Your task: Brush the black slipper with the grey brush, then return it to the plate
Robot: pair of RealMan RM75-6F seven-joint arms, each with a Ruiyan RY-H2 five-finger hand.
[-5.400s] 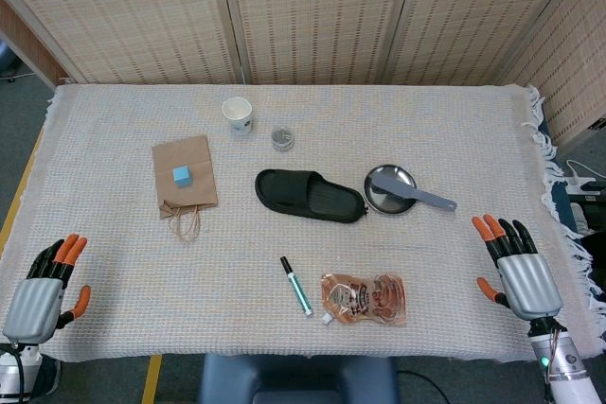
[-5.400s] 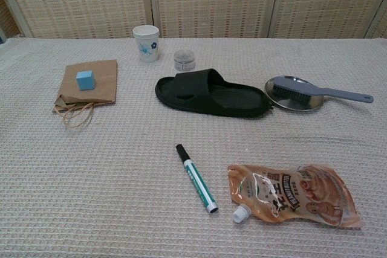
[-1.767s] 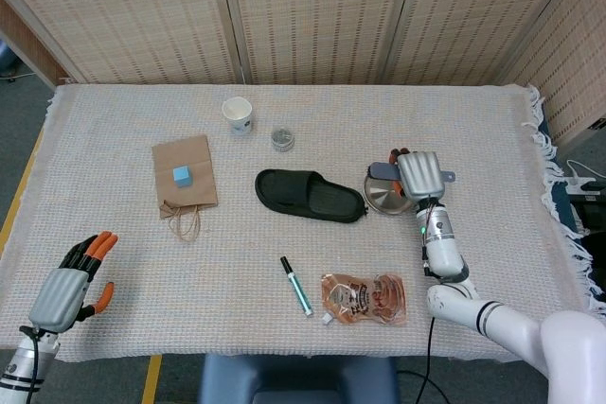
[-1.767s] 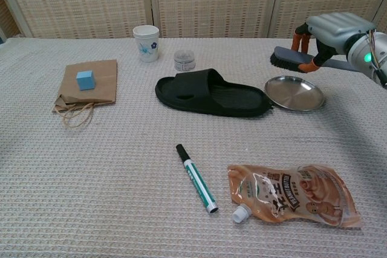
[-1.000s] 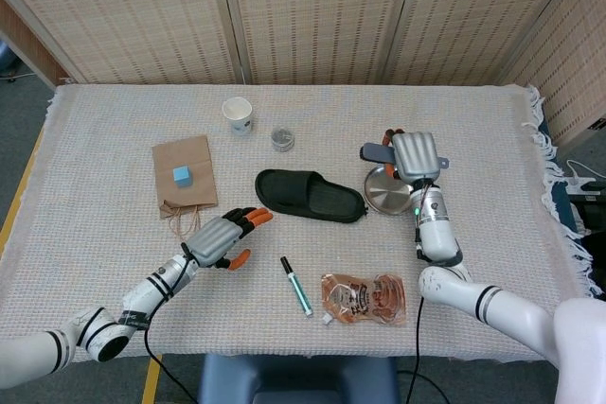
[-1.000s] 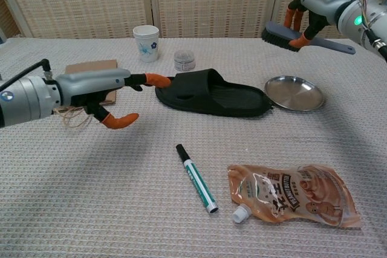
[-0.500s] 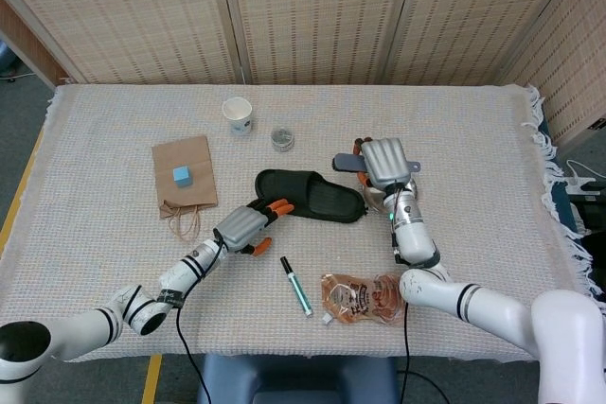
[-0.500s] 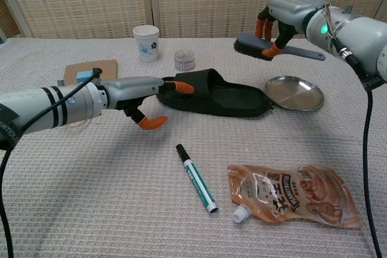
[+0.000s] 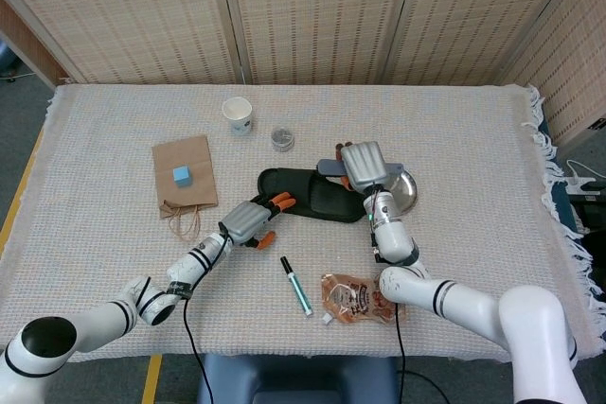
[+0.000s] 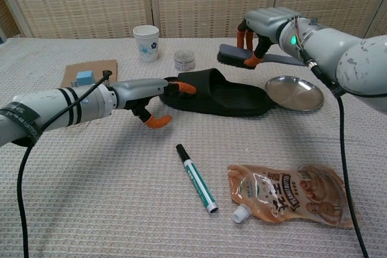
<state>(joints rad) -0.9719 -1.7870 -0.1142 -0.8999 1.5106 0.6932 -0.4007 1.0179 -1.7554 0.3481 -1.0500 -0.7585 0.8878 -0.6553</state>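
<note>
The right hand [image 10: 266, 25] grips the grey brush [image 10: 233, 57] by its handle, fingers wrapped around it, and has carried it further left than half a second ago: in the chest view the bristle head now hangs above the middle of the black slipper [image 10: 217, 95], clear of it, where before it was nearer the plate [image 10: 294, 93]. In the head view the same right hand [image 9: 365, 166] covers the slipper's right end and part of the plate [image 9: 405, 186], which sits right of centre and holds nothing.

The left hand [image 10: 148, 92] has also moved in a little. Its fingers are spread and hold nothing; the orange fingertips [image 10: 186, 87] lie at the slipper's left end, touching or just over its edge, while the thumb curls down toward the cloth. In the head view this left hand [image 9: 248, 221] sits just below and left of the slipper [image 9: 305, 191].

The slipper itself lies where it was, at the centre of the table [image 9: 104, 234]. A marker [image 10: 196, 177] and a brown pouch [image 10: 290, 193] lie in the lower middle, unchanged. At upper left are a paper cup [image 10: 146, 42], a small jar [image 10: 184, 60] and a paper bag [image 9: 184, 174] with a blue cube [image 9: 181, 175] on it.
</note>
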